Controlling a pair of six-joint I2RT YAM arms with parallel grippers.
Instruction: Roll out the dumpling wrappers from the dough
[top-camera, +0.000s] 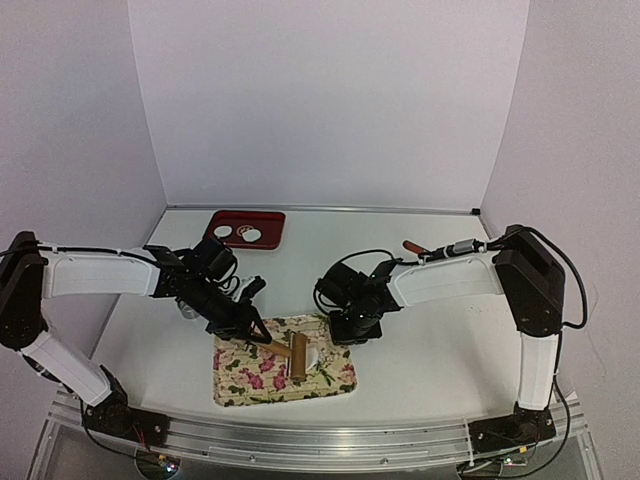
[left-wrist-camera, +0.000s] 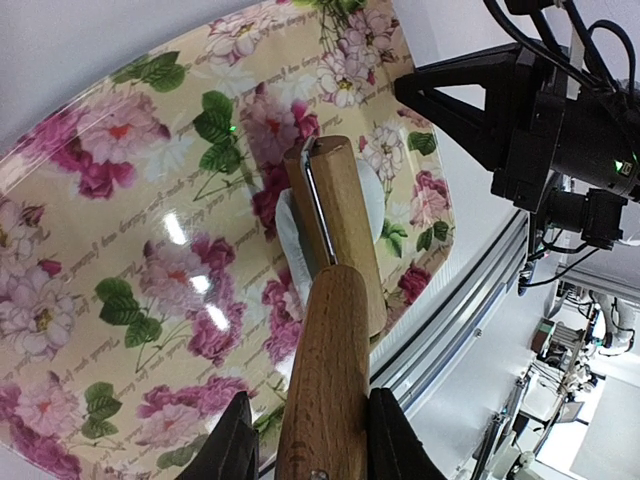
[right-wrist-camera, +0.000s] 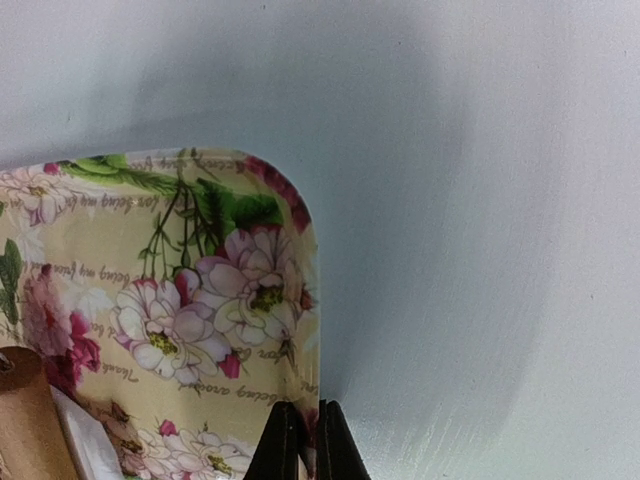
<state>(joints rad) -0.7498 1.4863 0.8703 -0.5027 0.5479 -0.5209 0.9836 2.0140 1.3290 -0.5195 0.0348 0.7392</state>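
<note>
A wooden rolling pin (top-camera: 297, 358) lies on a white piece of dough (top-camera: 320, 357) on the floral tray (top-camera: 240, 385). My left gripper (top-camera: 252, 334) is shut on the pin's handle (left-wrist-camera: 325, 390). The roller head (left-wrist-camera: 340, 215) presses on the dough (left-wrist-camera: 292, 235). My right gripper (top-camera: 350, 328) is shut on the floral tray's right rim (right-wrist-camera: 312, 330), its fingers (right-wrist-camera: 283, 445) pinched together on the edge. Two dumpling wrappers (top-camera: 221, 233) (top-camera: 252, 236), small white discs, lie on a red tray (top-camera: 243, 217) at the back.
A small brown-handled tool (top-camera: 414, 247) lies on the table behind the right arm. The right gripper's black body (left-wrist-camera: 480, 110) stands close beyond the floral tray's far edge in the left wrist view. The aluminium rail (top-camera: 320, 440) runs along the near table edge.
</note>
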